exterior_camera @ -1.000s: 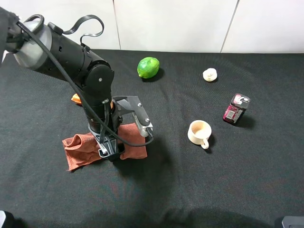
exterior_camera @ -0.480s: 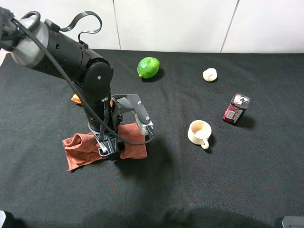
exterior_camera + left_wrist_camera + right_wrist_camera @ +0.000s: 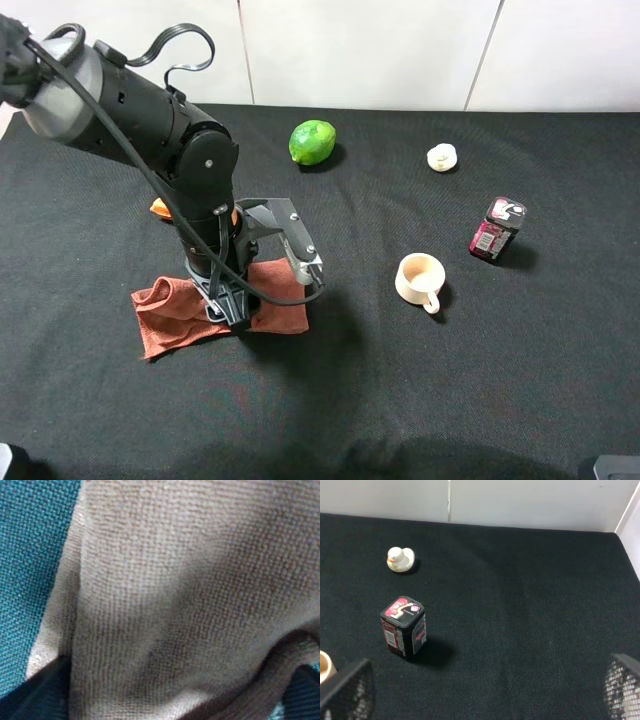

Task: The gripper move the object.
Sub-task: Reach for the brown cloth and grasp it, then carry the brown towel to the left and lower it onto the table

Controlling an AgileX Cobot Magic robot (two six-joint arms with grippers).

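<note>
Rust-brown terry towel [image 3: 168, 306], soft and rumpled, lies on the black table [image 3: 450, 380] at the overhead view's lower left; the left gripper [image 3: 228, 314] presses straight down on its middle; fingers [image 3: 42, 692] wide apart, cloth between them.

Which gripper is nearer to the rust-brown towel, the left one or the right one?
Left. The left gripper is down on the towel, touching it. The right gripper is far off, on the other side of the cup.

The towel [image 3: 165, 315] lies left of the cup [image 3: 420, 280], the tin [image 3: 496, 229] right.
</note>
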